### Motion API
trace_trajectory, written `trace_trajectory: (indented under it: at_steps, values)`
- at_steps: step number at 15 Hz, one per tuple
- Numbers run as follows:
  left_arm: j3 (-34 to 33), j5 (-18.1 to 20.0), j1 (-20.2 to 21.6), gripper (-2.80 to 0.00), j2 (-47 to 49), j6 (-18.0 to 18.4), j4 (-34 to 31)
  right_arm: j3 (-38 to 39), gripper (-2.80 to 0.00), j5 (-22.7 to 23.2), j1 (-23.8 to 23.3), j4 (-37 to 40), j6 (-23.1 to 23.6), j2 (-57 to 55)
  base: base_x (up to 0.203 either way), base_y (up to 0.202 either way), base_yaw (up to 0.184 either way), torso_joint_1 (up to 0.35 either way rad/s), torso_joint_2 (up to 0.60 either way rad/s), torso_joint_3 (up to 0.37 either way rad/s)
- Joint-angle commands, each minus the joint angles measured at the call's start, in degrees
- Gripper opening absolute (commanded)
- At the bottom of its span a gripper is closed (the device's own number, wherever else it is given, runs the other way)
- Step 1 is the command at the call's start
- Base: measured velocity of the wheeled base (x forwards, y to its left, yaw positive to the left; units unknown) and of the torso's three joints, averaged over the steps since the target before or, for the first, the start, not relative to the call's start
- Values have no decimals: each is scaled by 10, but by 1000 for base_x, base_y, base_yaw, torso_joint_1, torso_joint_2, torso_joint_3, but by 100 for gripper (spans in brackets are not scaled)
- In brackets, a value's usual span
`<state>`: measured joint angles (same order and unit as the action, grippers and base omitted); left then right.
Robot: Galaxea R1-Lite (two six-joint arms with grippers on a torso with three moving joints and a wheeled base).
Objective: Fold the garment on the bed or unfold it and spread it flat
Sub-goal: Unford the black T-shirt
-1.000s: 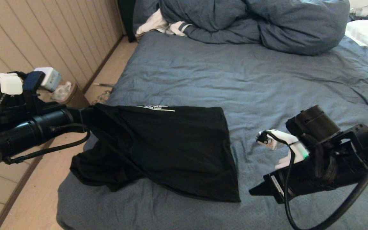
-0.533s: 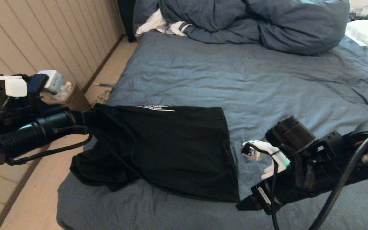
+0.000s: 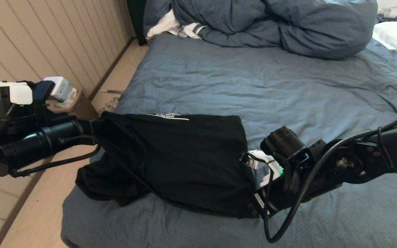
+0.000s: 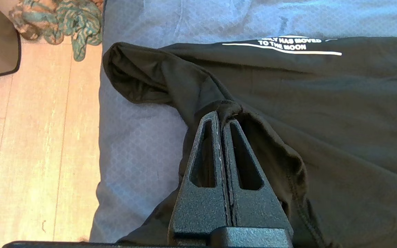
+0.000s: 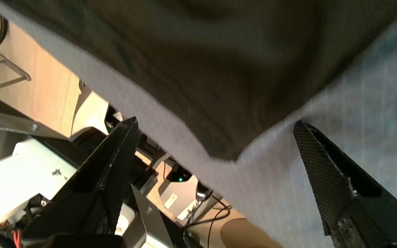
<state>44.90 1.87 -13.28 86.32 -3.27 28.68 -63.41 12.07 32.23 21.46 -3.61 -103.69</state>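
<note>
Left gripper (image 4: 223, 119) pinches garment (image 3: 191, 158) fold at bed (image 3: 288, 86) edge; right gripper (image 5: 215, 137) spread at near corner, fingertips hidden in head view.

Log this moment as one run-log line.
left gripper: shut on shirt | right gripper: open at shirt's near corner | bed: shirt partly bunched

Soft, even daylight fills the head view, slightly dim and bluish, with faint shadows in the sheet wrinkles of the bed (image 3: 288, 86). The garment (image 3: 184, 155) reads nearly featureless black. The left wrist view is sharp; the right wrist view is motion-blurred, its bright edges washed out.
</note>
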Motion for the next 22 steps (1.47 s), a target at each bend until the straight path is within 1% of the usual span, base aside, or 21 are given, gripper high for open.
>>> trace_trajectory:
  at_steps: [1, 3, 5, 9, 11, 13, 16, 18, 20, 22]
  values:
    - [2, 1, 0, -280, 5, -1, 2, -8, -280, 1, 5, 1, 0, -18, 0, 0, 0, 0, 0, 0]
    - [1, 1, 0, -280, 6, -1, 2, -8, -280, 1, 6, 0, 1, -22, 0, 0, 0, 0, 0, 0]
    - [1, 1, 0, -280, 6, -1, 2, -4, -280, 1, 24, 1, 1, -17, 0, 0, 0, 0, 0, 0]
    - [1, -1, 0, -280, -2, 0, 2, 21, -280, -8, 50, 4, 4, 45, 0, 0, 0, 0, 0, 0]
    - [10, -5, 0, -280, -2, 0, 2, 15, -280, -15, 53, 3, 4, 66, 0, 0, 0, 1, 2, 13]
    - [23, -6, 0, -280, -2, 0, 0, -8, -280, -22, 46, 1, 3, 69, 0, 0, 0, 1, 1, 13]
    - [85, -11, 1, -280, 3, 0, -10, -73, -280, -47, 36, 1, 1, 63, 0, 0, 0, 0, 0, 0]
    - [154, -16, 2, -280, 23, 0, -30, -151, -280, -65, 17, 1, 0, 42, 0, 0, 0, 0, 0, 0]
    - [227, -23, 9, -280, 66, -1, -46, -244, -280, -74, -7, 2, -9, 2, 0, 0, 0, 0, 0, 0]
    - [280, -31, 11, -280, 101, -1, -52, -317, -280, -78, -27, 4, -21, -38, 0, 0, 0, 0, 0, 0]
